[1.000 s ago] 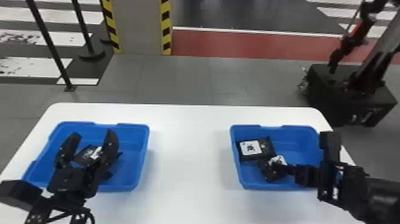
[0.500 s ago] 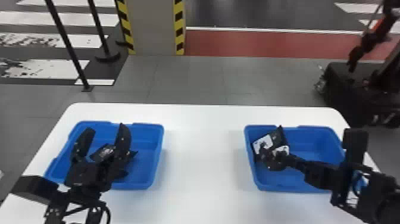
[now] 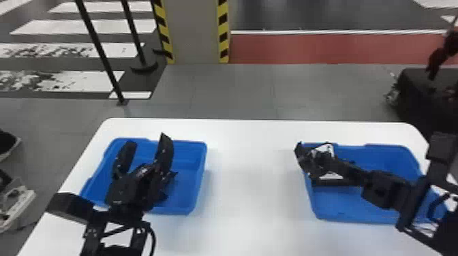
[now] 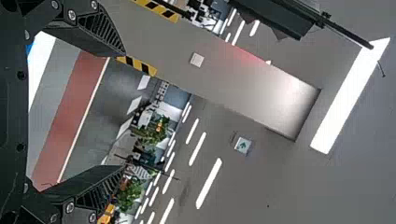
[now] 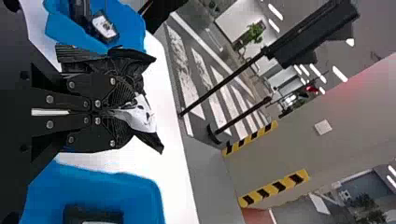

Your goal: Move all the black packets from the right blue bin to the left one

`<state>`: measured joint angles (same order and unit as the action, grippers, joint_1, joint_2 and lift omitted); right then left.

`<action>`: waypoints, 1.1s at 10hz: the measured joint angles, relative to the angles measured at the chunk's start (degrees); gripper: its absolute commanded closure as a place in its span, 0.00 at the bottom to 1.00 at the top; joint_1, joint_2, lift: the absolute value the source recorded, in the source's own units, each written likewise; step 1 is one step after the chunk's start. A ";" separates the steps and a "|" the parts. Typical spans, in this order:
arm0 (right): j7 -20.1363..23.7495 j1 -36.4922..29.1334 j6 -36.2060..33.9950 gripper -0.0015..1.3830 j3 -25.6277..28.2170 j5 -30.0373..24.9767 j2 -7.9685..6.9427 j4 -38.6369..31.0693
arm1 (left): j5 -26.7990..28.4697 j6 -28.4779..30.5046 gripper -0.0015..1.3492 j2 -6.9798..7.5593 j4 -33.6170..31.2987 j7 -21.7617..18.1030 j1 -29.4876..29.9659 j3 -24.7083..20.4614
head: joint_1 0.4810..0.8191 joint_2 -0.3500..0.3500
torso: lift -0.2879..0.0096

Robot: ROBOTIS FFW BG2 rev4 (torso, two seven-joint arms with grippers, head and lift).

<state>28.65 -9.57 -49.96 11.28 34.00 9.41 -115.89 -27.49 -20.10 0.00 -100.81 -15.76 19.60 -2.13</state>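
While, in the head view, our left pincer (image 3: 148, 139) stands open over the left bin (image 3: 199, 177), where black packet material (image 3: 170, 178) shows behind it, our right pincer (image 3: 322, 160) grips a packet (image 3: 303, 161) above the left edge of the right bin (image 3: 392, 149), with another packet (image 3: 335, 182) beneath. In the left wrist view, we see our left pincer (image 4: 123, 111) with its two fingers spread well apart. In the right wrist view, our right pincer (image 5: 114, 113) clenches the crumpled packet by its white part, between the two bins, over the counter (image 5: 170, 186).
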 measured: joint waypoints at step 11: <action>16.74 26.67 4.68 0.82 -21.80 2.61 -0.62 27.98 | -3.81 21.85 0.13 0.49 -9.15 -3.20 -3.33 8.11 | 0.63 0.68 | 0.60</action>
<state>45.39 17.10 -45.28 -10.52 36.61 8.79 -87.91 -31.30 1.75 0.49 -109.96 -18.96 16.27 5.98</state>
